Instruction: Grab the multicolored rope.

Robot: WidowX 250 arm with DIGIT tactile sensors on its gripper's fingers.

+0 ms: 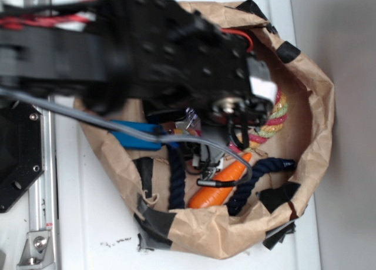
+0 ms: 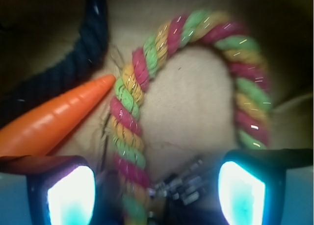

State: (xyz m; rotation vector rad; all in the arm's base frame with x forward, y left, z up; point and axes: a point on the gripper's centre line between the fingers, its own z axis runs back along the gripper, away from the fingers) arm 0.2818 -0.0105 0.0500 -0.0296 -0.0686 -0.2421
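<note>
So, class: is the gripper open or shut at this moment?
Open. In the wrist view the gripper shows two fingertips set wide apart, with the multicolored rope running between them, not yet pinched.

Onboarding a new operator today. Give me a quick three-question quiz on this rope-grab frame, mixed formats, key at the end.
1. True or false: in the wrist view, the gripper is shut on the multicolored rope.
2. Multiple choice: what does the tip of the orange carrot point at in the wrist view? A) the navy rope B) the multicolored rope C) the blue-handled tool
3. Fill in: all the items lie in a crumpled brown ____ bag.

Key: 1 false, the fingers stand apart with the rope passing between them; 2 B; 3 paper.
</note>
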